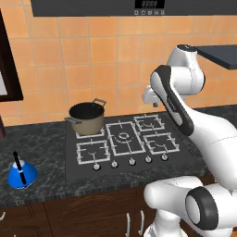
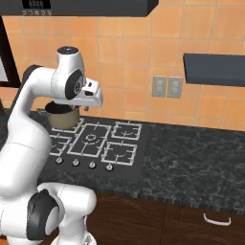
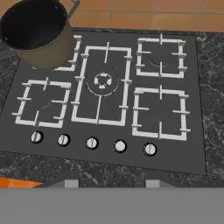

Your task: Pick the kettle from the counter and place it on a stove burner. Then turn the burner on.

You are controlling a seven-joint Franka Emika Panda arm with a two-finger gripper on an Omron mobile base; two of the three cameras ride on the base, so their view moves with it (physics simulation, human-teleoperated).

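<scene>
The kettle (image 1: pixel 21 173) stands upright on the counter (image 1: pixel 46 143), near the counter's front edge and well to the left of the stove (image 1: pixel 134 159). Its thin black handle points up and leans a little to the left. Nothing touches it.

The stove lies flat in the counter. Its knobs (image 1: pixel 131 161) run in a row along the front edge of the stove. The big centre grate (image 3: pixel 103 84) is in the middle, and the four small grates sit at the corners. The pot (image 1: pixel 87 117) stands on the grate at the rear left corner of the stove and covers most of it. The front left burner (image 3: pixel 42 103), the rear right burner (image 3: pixel 160 57) and the front right burner (image 3: pixel 160 113) carry nothing.

The arm is raised high above the stove. The gripper (image 2: pixel 94 99) hangs in the air over the front edge of the stove, just beside the pot in the right base view, and it touches nothing. In the hand view the camera looks down on the whole stove, with the pot at the upper left corner of the picture. The finger tips (image 3: pixel 66 181) show only as small grey stubs at the bottom, set well apart from each other, so the pincer looks wide and holds nothing.

On the wall behind the counter's right part there is a double socket (image 2: pixel 167 87), and a dark shelf (image 2: pixel 215 68) hangs to its right.
</scene>
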